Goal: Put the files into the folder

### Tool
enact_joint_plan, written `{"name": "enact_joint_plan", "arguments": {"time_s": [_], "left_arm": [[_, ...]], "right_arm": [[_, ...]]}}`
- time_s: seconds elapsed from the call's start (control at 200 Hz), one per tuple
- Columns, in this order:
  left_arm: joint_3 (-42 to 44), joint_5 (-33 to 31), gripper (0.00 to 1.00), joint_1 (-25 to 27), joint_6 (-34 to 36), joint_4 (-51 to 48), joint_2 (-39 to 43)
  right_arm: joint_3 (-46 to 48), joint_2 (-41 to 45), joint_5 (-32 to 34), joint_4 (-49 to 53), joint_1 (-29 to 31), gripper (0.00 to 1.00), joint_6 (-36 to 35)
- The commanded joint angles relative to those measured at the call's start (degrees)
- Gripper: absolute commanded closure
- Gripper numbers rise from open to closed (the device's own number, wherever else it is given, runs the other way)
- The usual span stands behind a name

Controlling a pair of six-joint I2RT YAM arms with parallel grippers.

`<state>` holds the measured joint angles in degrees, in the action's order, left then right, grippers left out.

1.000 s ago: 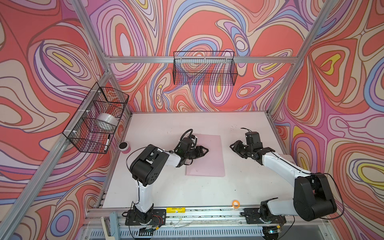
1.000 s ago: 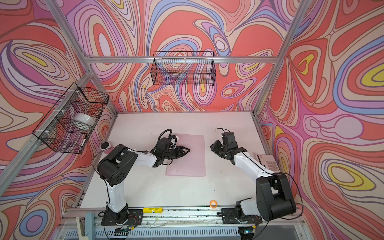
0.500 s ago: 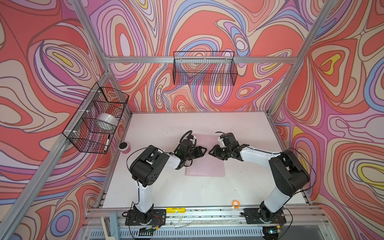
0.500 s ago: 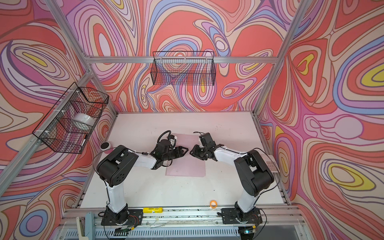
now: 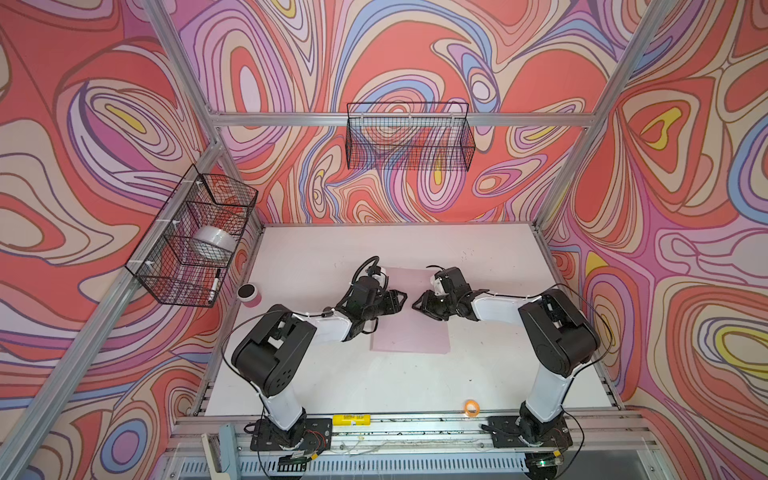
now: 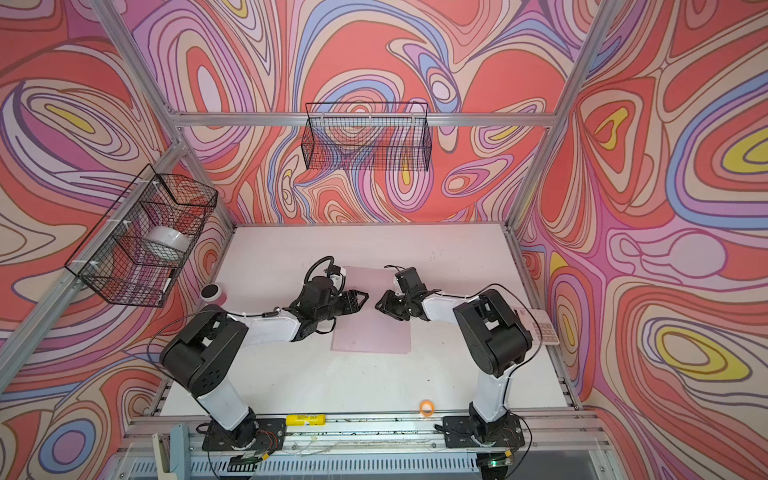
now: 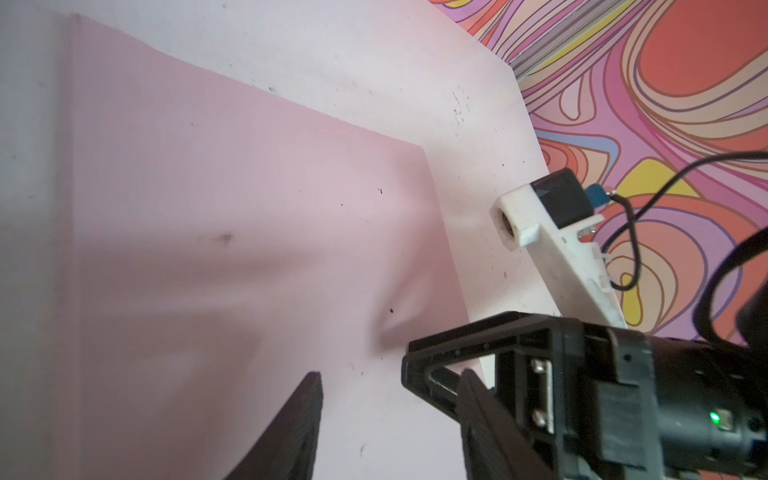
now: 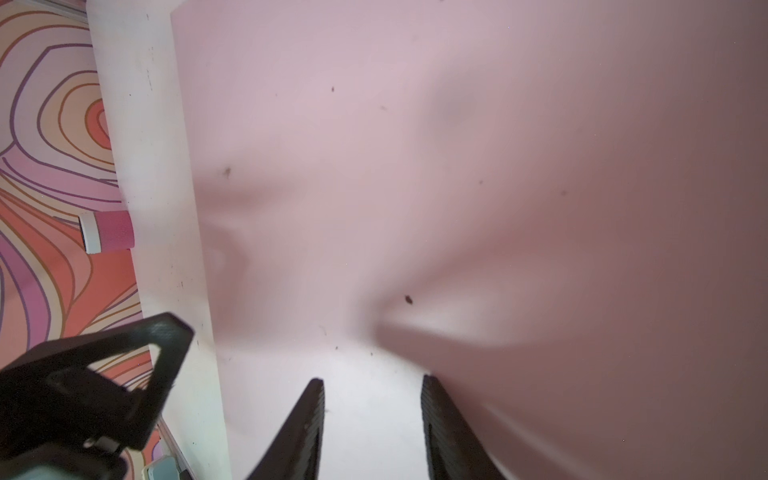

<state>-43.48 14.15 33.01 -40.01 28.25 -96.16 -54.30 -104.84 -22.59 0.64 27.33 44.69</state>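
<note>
Right hand [image 8: 372, 380] parted, seen wrist-side only.

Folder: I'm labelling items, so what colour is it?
The folder is plain pale pink, clearest in the left wrist view.

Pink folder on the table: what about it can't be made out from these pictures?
- Contents: the flat pale pink folder looks shut in both top views; its cover hides whatever is inside.
- Its far half: partly covered there by the left gripper and right gripper.
- Its full outline: cut off by the picture edges in both wrist views, surface blurred by shadows.
</note>
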Motion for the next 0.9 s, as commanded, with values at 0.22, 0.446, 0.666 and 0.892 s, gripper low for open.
{"name": "enact_joint_plan", "arguments": {"time_s": [0.22,0.446,0.666,0.892], "left_arm": [[-1.58,-12.26,0.25,-0.05,12.59,-19.27,18.33],[-0.46,-23.52,0.05,-0.06,18.29,-28.62,29.23],[10.04,-42.95,0.00,-0.06,30.95,-22.27,41.89],[31.55,-52.42,0.00,-1.09,55.09,20.46,39.75]], "right_arm": [[-4.84,11.17,0.84,10.49,0.18,0.59,-2.29],[-6.25,21.75,6.40,18.66,0.18,0.51,-6.17],[-7.01,33.05,21.59,28.97,0.18,0.01,-15.33],[1.02,39.56,32.16,23.66,0.35,0.02,-16.90]]}}
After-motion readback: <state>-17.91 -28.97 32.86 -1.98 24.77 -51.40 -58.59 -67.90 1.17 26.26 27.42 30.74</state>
